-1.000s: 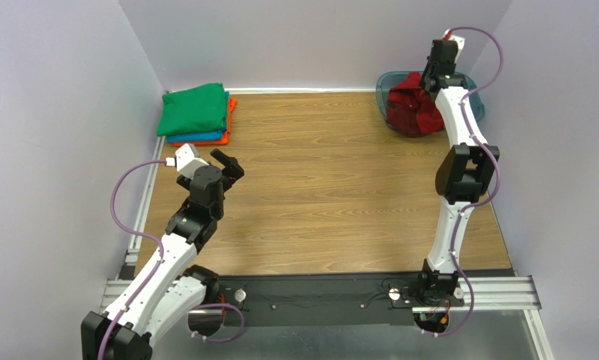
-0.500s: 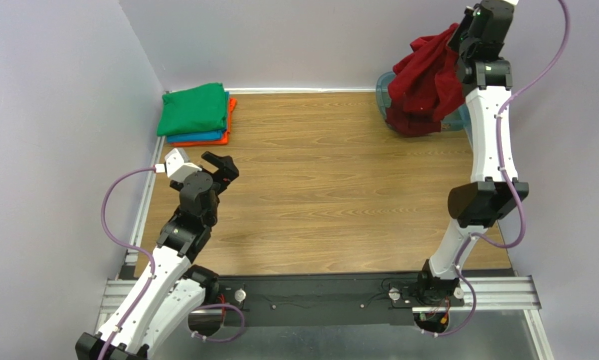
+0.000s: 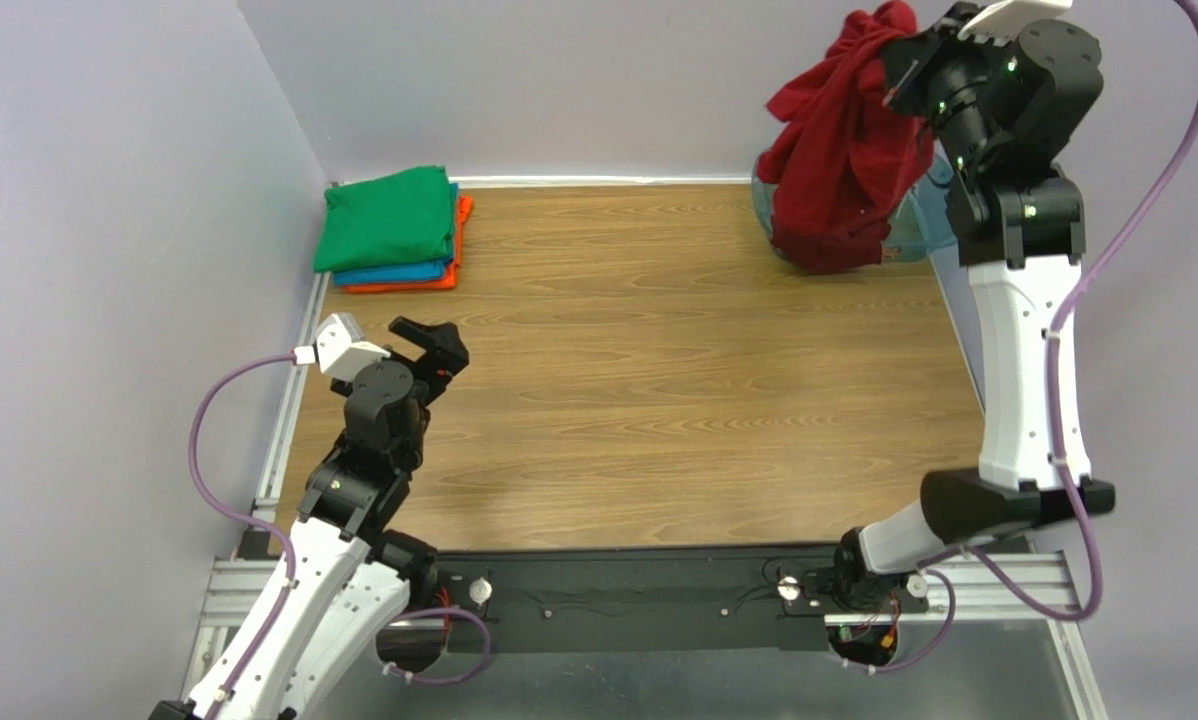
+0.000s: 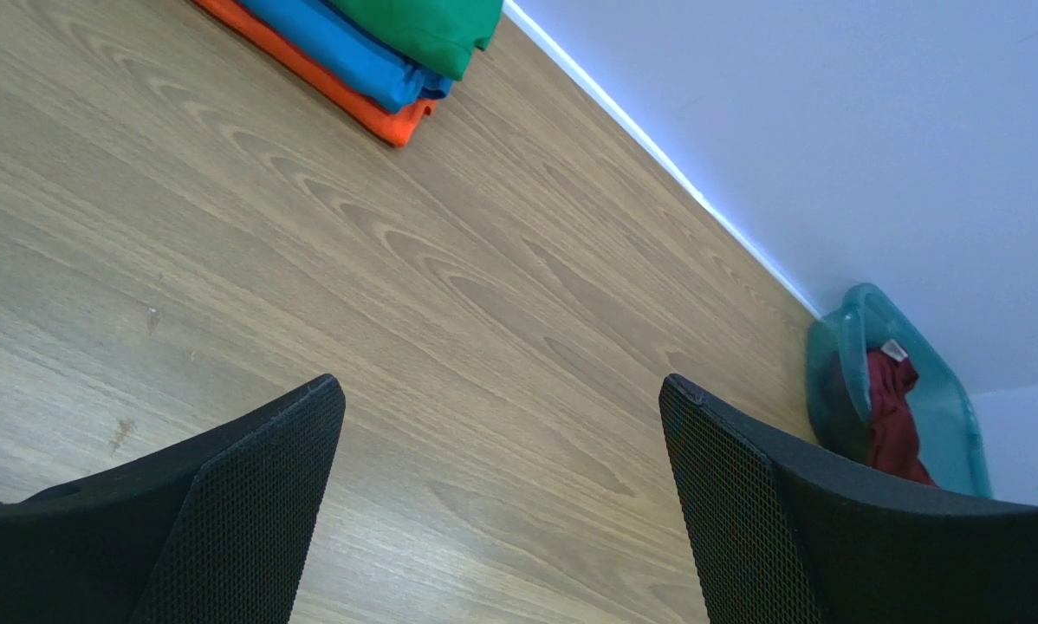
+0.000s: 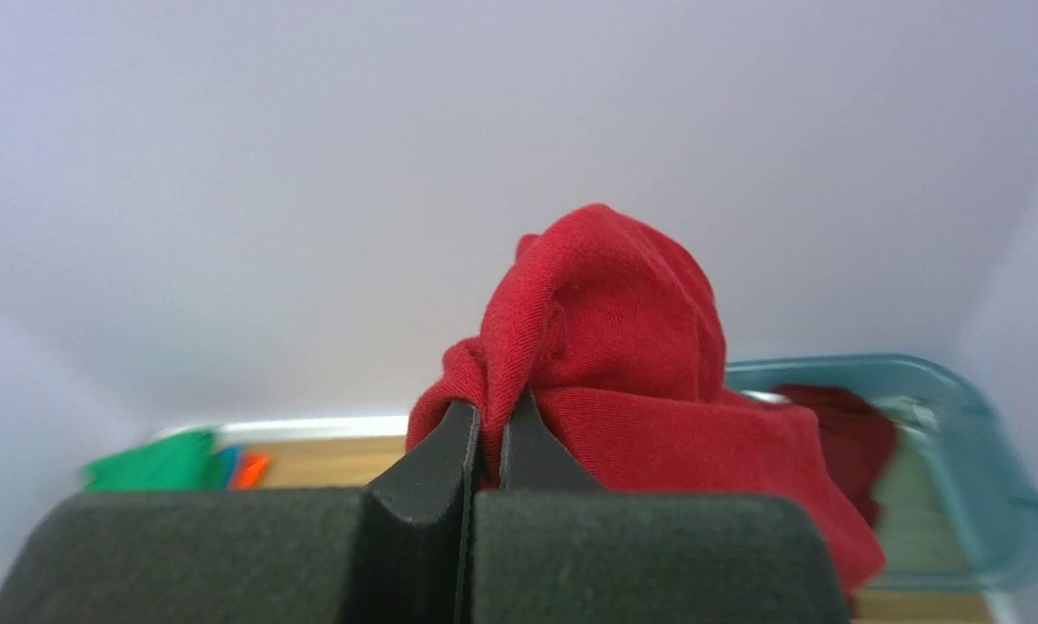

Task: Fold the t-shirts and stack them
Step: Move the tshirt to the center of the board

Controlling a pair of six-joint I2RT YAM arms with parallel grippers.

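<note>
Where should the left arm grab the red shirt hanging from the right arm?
Probably its loose lower edge, coming from the table side: the red shirt dangles bunched from the right fingers, reaching down to the tub, with the wall behind.

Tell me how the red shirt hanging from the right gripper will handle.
Probably floppy: the dark red t-shirt hangs bunched in loose folds from the right gripper, pinched at one small fold. Likely light, since that pinch carries it. Its lower end hangs by the teal tub, so it may swing or snag.
</note>
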